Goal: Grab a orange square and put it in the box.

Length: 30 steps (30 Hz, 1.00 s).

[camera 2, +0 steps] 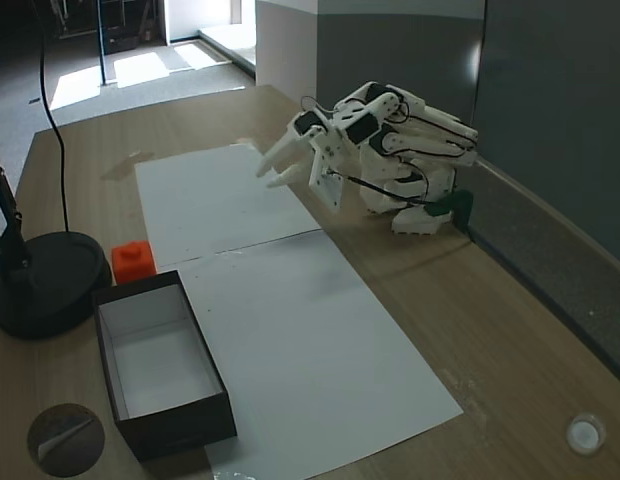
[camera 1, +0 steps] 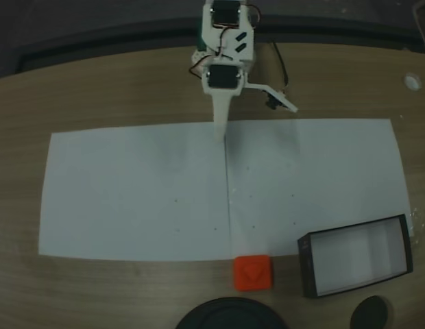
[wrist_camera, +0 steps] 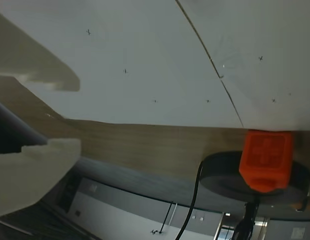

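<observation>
The gripper (camera 2: 273,168) hangs open and empty, well apart from the orange square (camera 1: 253,273). Beside it, apparently touching, a round black base (camera 2: 45,283) could block the grasp.

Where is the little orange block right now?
The orange square sits on the bare wood at the paper's near edge in a fixed view, just left of the box and apart from it.
</observation>
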{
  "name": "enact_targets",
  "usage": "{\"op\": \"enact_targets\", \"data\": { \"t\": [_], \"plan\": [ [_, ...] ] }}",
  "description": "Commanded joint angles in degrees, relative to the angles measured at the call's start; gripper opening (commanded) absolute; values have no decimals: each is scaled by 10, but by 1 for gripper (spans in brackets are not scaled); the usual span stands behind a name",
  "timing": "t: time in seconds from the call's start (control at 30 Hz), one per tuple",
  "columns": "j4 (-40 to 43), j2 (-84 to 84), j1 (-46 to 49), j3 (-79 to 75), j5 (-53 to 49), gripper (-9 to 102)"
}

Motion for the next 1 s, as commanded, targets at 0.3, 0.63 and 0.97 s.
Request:
{"op": "enact_targets", "data": {
  "t": [0.3, 0.63, 0.97],
  "plan": [
    [-114, -14, -25, -98, 75, 35],
    [-96, -513, -78, -410, 74, 36],
    [223, -1117, -70, -1027, 45, 36]
  ]
}}
